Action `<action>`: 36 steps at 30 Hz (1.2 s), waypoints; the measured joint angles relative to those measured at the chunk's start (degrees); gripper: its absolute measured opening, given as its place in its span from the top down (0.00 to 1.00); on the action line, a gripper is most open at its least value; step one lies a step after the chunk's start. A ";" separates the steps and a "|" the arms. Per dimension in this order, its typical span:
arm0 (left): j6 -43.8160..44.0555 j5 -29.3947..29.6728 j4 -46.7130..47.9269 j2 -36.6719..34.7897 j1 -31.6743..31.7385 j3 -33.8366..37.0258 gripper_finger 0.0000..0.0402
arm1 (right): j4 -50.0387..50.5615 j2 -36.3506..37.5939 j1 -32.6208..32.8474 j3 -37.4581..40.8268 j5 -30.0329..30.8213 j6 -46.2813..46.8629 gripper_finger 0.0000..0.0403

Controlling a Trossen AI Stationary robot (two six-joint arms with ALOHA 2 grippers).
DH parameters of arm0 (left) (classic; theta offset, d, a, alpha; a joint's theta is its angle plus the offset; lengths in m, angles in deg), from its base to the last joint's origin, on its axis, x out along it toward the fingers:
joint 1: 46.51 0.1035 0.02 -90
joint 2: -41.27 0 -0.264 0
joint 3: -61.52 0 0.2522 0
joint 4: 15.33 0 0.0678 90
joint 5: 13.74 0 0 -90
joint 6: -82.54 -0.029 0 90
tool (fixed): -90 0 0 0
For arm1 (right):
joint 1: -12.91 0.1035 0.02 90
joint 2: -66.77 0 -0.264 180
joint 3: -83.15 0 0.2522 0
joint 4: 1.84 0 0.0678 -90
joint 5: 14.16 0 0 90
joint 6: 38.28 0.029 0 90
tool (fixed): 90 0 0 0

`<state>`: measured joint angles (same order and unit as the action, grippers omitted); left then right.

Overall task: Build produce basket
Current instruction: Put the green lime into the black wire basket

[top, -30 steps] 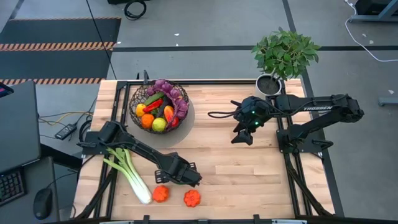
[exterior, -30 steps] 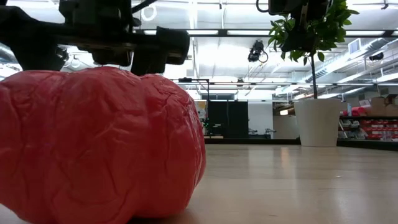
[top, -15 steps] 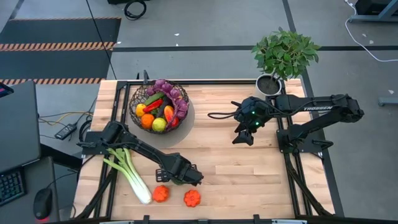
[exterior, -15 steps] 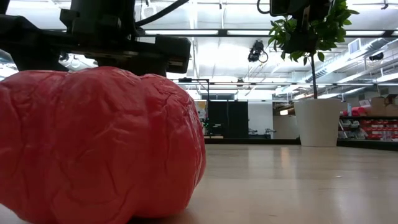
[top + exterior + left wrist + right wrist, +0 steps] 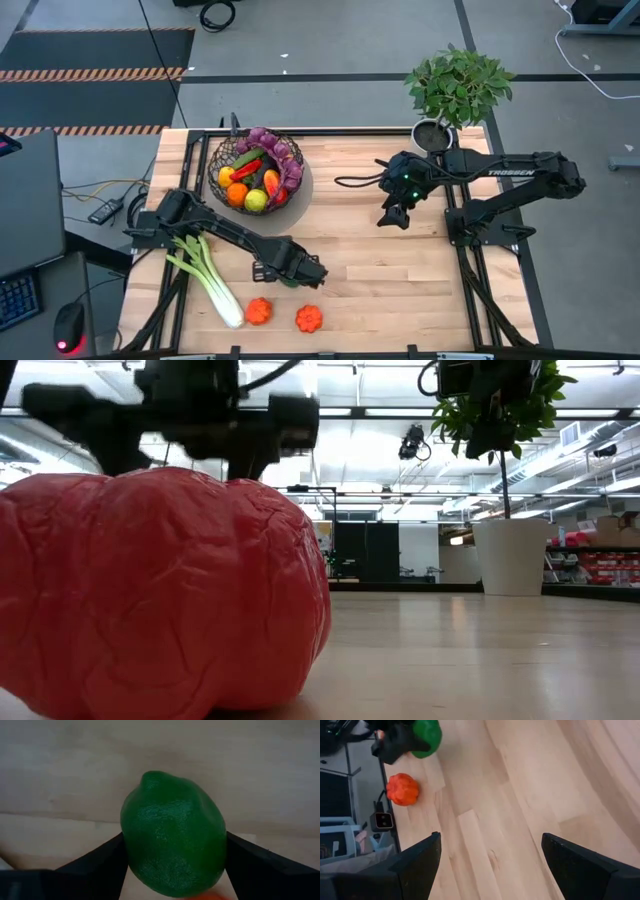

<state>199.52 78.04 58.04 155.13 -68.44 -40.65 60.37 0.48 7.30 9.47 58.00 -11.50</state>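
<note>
The left gripper (image 5: pixel 312 272) is clamped on a green lime (image 5: pixel 172 852), a dark finger pressed against each side of the fruit, and carries it above the wooden table (image 5: pixel 400 270) at a spot diagonally toward the table's near edge from the wire basket (image 5: pixel 256 168), well apart from it. The basket stands by the table's far edge on the left arm's side and already holds purple aubergines, an orange, a lemon, a red chilli and a green cucumber. A leek (image 5: pixel 208 281) lies on the table on the near side of the basket, and beyond it, close to the near edge, sit two small orange-red pumpkins (image 5: pixel 259 311), side by side but not touching; the farther one from the leek (image 5: pixel 308 318) lies just below the left gripper and fills the foreground of the low view (image 5: pixel 160 595). The right gripper (image 5: pixel 392 218) hangs with its fingers spread wide and empty, level with the basket across the table, near the potted plant (image 5: pixel 455 92).
</note>
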 joint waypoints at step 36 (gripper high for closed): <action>-70.20 14.61 30.54 -16.33 44.70 -15.44 0.21 | -0.32 1.26 -3.06 0.00 4.69 11.78 0.14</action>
<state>129.32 92.65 88.58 138.80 -23.75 -56.09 60.04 1.73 4.24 9.47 62.68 0.28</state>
